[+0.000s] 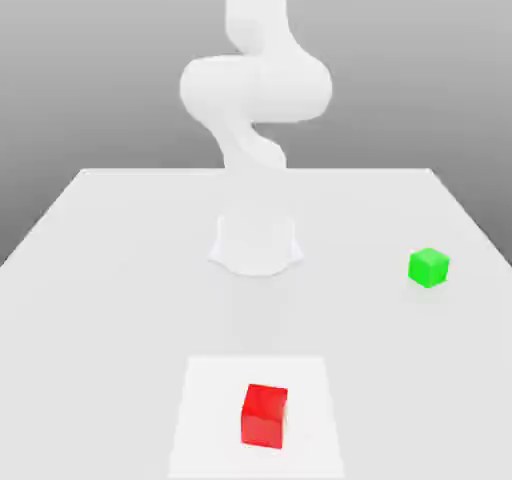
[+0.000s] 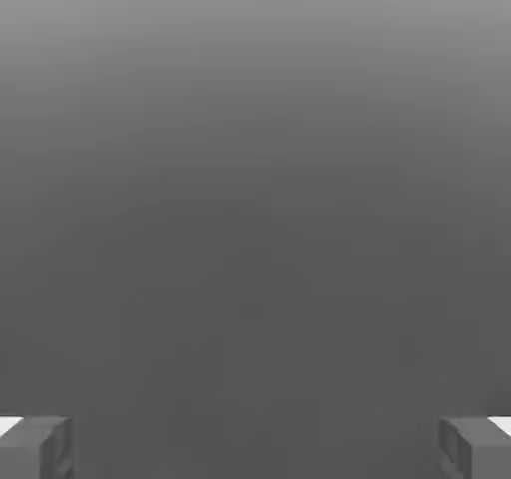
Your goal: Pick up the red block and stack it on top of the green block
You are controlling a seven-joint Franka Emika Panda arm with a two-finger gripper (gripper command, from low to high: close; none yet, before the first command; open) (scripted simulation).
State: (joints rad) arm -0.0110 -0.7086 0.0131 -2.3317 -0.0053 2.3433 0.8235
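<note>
The red block [image 1: 264,415] is a small bright red cube resting on the white table near the front edge of the exterior view. The green block [image 1: 428,267], a cube of about the same size, sits farther back on the exterior view's right, well apart from the red one. In the hand view my gripper [image 2: 255,447] is open, its two grey fingertips [image 2: 40,447] standing far apart with nothing between them and only plain grey background beyond. Neither block touches the gripper.
The white arm rises from its round base [image 1: 256,243] at the table's middle, bends, and leaves the picture upward. The red block lies on a lighter square patch [image 1: 205,418] of the table [image 1: 100,268]. The table's back edge runs behind the base.
</note>
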